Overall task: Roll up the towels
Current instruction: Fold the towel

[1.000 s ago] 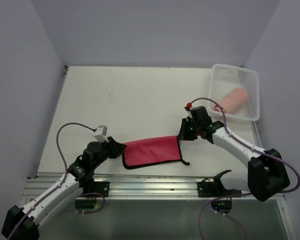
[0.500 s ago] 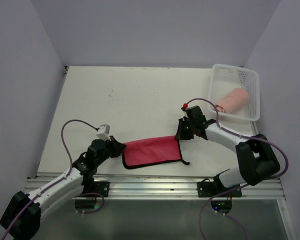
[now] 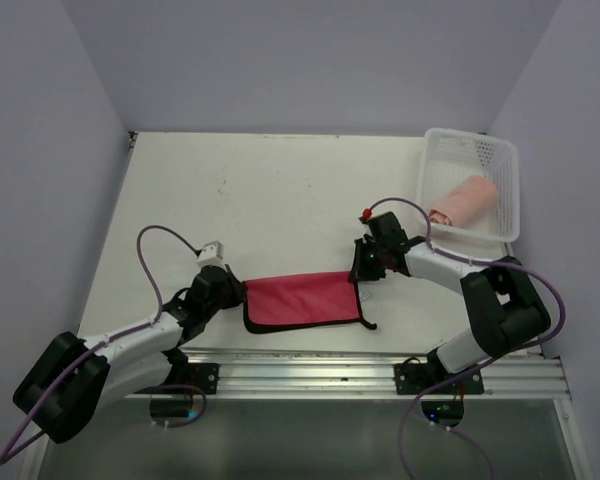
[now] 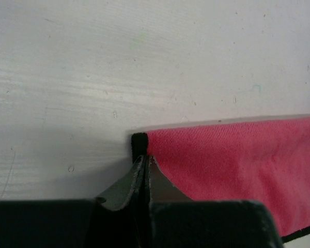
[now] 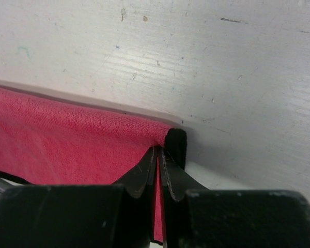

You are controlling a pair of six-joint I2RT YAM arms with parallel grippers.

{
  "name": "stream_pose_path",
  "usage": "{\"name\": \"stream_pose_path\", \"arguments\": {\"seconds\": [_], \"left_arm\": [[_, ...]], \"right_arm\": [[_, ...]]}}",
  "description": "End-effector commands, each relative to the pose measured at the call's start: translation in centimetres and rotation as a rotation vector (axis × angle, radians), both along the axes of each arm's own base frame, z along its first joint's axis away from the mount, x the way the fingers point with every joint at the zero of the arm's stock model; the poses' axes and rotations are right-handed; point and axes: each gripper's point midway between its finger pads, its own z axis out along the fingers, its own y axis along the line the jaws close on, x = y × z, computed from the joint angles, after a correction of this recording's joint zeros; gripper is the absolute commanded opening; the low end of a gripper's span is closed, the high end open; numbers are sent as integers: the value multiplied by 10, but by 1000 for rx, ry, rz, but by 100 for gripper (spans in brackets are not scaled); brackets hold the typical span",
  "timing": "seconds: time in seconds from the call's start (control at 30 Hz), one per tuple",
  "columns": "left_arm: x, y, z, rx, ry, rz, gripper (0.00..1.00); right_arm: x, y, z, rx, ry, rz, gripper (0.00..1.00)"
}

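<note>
The left pincer [image 3: 237, 297] sits low on the desk at the lower left of the overhead view, clenched on the upper left corner of the red cloth [image 3: 305, 300], a flat piece of fabric edged in dark trim. In the left wrist view the left pincer [image 4: 143, 161] has its two fingers pressed together on the black corner trim. The red cloth [image 4: 237, 160] spreads away from them toward the right edge of the frame.

The right pincer [image 3: 360, 271] is right of centre in the overhead view and grasps the cloth's upper right corner. In the right wrist view the right pincer [image 5: 159, 153] has its fingers closed on the fabric, with a strip of red showing between them. The dark corner trim curls just beside the tips, and the rest of the red cloth [image 5: 67, 139] runs off to the left.

The cloth lies flat between the two pincers on the pale, scuffed desk [image 3: 280, 190], close to its near edge. A dark loop of trim trails from its lower right corner.

At the upper right, well apart from both pincers, a rolled salmon-pink terry towel [image 3: 463, 200] lies inside the white perforated plastic basket [image 3: 475, 236].
</note>
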Motion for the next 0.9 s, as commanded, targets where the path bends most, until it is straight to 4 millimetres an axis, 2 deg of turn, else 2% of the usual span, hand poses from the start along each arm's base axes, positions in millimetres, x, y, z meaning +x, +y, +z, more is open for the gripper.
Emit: {"name": "stream_pose_path", "arguments": {"seconds": [0.0, 0.2, 0.3, 0.4, 0.43, 0.6, 0.63, 0.67, 0.7, 0.73, 0.8, 0.87], "left_arm": [[10, 5, 7, 23, -39, 55, 4], [5, 5, 12, 15, -61, 44, 4], [2, 2, 15, -11, -84, 32, 4], [2, -1, 20, -24, -100, 20, 4], [2, -2, 23, -26, -106, 16, 4], [3, -17, 44, -69, -180, -59, 4], [2, -20, 45, -75, -184, -67, 4], [2, -19, 42, -69, -176, -68, 4], [2, -20, 41, -66, -171, -69, 4], [1, -20, 38, -57, -157, -68, 4], [0, -18, 31, -43, -133, -57, 3], [-3, -16, 25, -25, -109, -49, 2]], "right_arm": [[19, 5, 20, -1, -88, 21, 8], [31, 6, 39, -10, -127, 23, 9], [34, 14, 53, 0, -166, 40, 9], [26, 31, 63, -12, -185, 89, 10], [19, 42, 65, -2, -185, 120, 11], [9, 87, 78, 131, -181, 157, 12], [7, 103, 86, 164, -195, 188, 12], [6, 112, 88, 178, -193, 205, 13], [0, 124, 80, 173, -170, 228, 13], [4, 134, 87, 189, -184, 239, 13], [3, 148, 76, 195, -151, 251, 13], [4, 165, 77, 217, -151, 263, 13]]}}
